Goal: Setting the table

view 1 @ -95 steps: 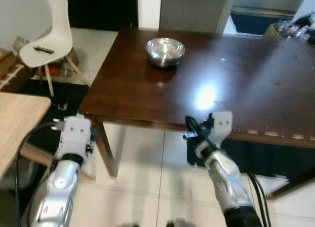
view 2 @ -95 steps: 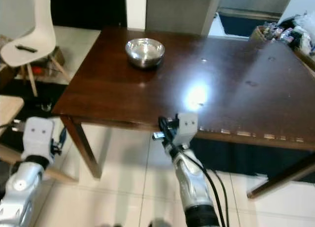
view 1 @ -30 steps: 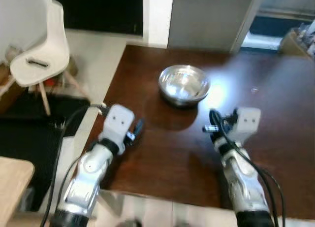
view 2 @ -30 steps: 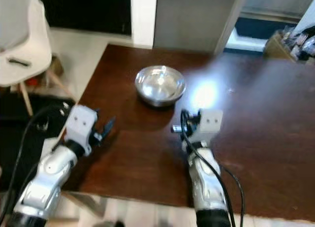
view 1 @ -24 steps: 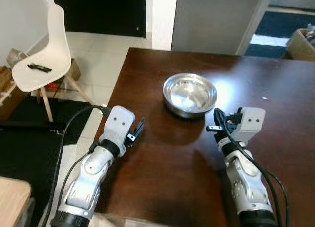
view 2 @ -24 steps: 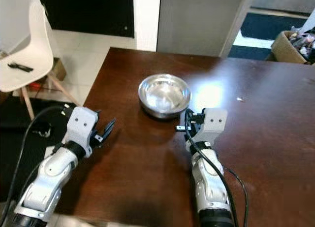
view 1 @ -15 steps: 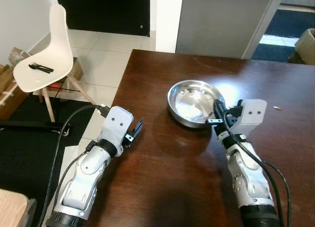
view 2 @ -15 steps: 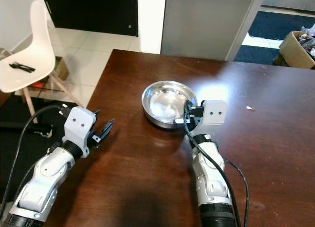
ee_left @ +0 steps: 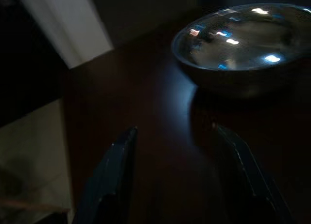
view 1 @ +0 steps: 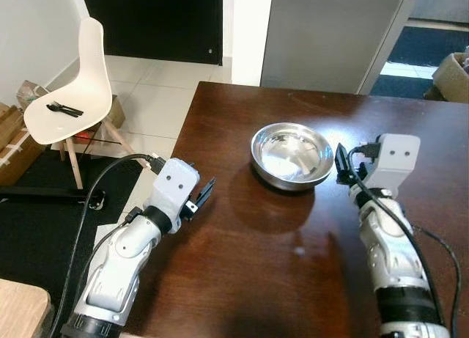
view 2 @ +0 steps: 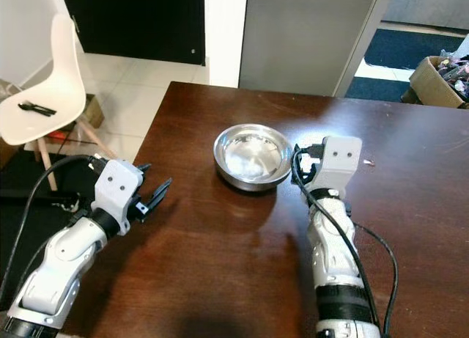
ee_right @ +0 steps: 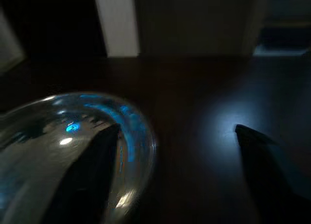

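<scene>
One steel bowl [view 1: 291, 155], shiny, empty, upright | left end effector [view 1: 204, 193] spread | right end effector [ee_right: 170, 175] spread beside bowl

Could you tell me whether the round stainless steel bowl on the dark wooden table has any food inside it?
No, the round stainless steel bowl shows a bare, shiny inside as it sits on the dark wooden table.

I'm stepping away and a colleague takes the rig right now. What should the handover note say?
Right gripper: open, at the right rim of the steel bowl, both fingers outside the rim, not gripping.
Left gripper: open, holding nothing, hovering near the left edge of the dark wooden table.
Bowl: upright and empty on the table's far-left part.
Done: arms brought up to the bowl.
Left: grasp the bowl and place it; some cutlery lies on the white chair.
</scene>
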Robot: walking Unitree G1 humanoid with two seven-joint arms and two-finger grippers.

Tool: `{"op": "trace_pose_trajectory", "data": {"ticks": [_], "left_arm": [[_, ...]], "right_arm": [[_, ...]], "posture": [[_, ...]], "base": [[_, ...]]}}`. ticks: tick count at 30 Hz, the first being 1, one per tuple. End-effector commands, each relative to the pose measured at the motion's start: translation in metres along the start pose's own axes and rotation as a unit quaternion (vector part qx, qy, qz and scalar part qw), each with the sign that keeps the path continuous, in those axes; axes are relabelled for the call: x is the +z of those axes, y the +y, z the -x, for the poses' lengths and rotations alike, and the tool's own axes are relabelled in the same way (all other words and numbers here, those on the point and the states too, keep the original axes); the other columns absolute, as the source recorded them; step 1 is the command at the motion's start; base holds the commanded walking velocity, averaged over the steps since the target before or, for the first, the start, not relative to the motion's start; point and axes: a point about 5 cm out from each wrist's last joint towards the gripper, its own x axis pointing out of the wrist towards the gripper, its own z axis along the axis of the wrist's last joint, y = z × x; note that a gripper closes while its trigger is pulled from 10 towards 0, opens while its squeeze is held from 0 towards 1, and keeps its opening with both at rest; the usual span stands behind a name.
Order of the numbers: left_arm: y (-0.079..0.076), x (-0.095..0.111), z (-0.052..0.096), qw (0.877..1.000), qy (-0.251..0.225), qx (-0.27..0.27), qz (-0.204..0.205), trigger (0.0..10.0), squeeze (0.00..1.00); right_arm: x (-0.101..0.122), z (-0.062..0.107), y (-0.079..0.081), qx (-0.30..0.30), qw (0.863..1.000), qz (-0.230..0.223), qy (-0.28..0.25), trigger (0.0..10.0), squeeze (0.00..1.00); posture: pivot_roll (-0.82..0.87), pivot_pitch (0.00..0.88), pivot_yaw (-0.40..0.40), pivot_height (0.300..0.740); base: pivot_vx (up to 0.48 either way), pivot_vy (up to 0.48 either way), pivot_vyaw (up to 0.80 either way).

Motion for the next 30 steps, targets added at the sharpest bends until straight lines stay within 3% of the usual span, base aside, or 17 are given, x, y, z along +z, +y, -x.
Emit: {"op": "trace_pose_trajectory", "data": {"ticks": [1,2,7,12,19,24,30], "left_arm": [[0.000,0.006,0.000,0.999,-0.006,-0.029,-0.012,10.0,0.00],[0.001,0.008,0.000,0.999,-0.009,-0.037,-0.017,10.0,0.00],[0.006,0.013,0.003,0.999,-0.012,-0.044,-0.023,10.0,0.00],[0.002,0.010,0.006,0.999,-0.006,-0.045,-0.021,10.0,0.00],[0.002,0.010,0.007,0.999,-0.004,-0.048,-0.019,10.0,0.00],[0.002,0.010,0.008,0.999,-0.002,-0.048,-0.017,10.0,0.00],[0.001,0.009,0.007,0.999,-0.001,-0.048,-0.015,10.0,0.00]], "right_arm": [[-0.010,-0.005,0.006,0.024,0.999,-0.015,0.045,10.0,0.64],[-0.010,-0.009,0.008,0.026,0.998,-0.024,0.053,10.0,0.00],[-0.010,-0.023,0.019,0.064,0.992,-0.071,0.087,10.0,0.00],[-0.014,-0.032,0.020,0.056,0.989,-0.068,0.121,10.0,0.00],[-0.028,-0.032,0.019,0.044,0.980,-0.086,0.174,10.0,0.00],[-0.051,-0.026,0.022,0.038,0.969,-0.084,0.231,10.0,0.00],[-0.057,-0.024,0.025,0.043,0.967,-0.096,0.230,10.0,0.00]], "posture": [[-0.05,0.018,0.070,0.740],[-0.05,0.018,0.069,0.740],[-0.04,0.021,0.066,0.740],[-0.03,0.023,0.063,0.740],[-0.02,0.028,0.054,0.740],[-0.02,0.034,0.049,0.740],[-0.02,0.034,0.049,0.740]], "base": [[0.000,0.000,0.00],[0.000,0.000,0.00],[0.000,0.000,0.00],[0.000,0.000,0.00],[0.000,0.000,0.00],[0.000,0.000,0.00],[0.000,0.000,0.00]]}}
